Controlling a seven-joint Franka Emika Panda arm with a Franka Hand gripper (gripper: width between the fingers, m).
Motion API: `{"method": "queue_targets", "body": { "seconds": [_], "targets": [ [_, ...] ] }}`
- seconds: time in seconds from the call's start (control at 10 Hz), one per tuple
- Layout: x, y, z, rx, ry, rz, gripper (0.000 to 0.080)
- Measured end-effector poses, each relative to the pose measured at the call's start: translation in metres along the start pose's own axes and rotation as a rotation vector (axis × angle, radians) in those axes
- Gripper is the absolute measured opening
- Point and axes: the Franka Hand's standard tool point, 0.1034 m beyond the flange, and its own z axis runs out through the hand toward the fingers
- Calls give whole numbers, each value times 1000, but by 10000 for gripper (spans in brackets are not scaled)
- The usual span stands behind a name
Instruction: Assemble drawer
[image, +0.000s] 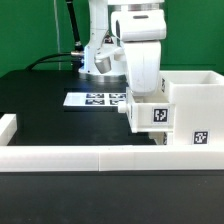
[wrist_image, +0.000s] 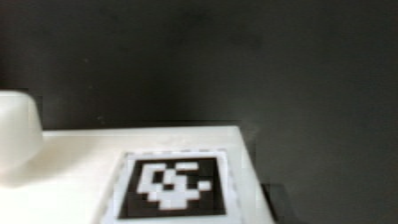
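The large white drawer shell (image: 195, 105) stands on the black table at the exterior view's right, with a tag on its front. A small white tray (image: 152, 112) with a square tag sits against the shell's left side, a little above the table. My gripper (image: 143, 92) comes straight down onto this tray, and its fingers are hidden behind the tray's top. In the wrist view the tray's tagged face (wrist_image: 178, 185) fills the near part, with its white knob (wrist_image: 15, 130) at one edge. A second tray is closed below this one.
A low white border wall (image: 100, 157) runs along the table's front, with a short piece (image: 8, 128) at the exterior view's left. The marker board (image: 98, 99) lies flat behind the tray, near the arm's base.
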Motion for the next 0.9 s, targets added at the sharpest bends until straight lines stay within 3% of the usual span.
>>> {"method": "queue_targets", "body": {
  "seconds": [0.2,0.3,0.4,0.5,0.6,0.7,0.9],
  "targets": [
    [-1,0,-2,-2,-1,7,306],
    [-1,1,-3,-5,-1,14,306],
    [-1,2,-6,-9,-2,26,487],
    [-1,4,-11,-16,-5,37,487],
    [-2,5,-18,-24,-9,48,619],
    [-2,8,-27,-32,-14,56,640],
    [-5,12,-49,-13,-33,60,648]
  ]
}}
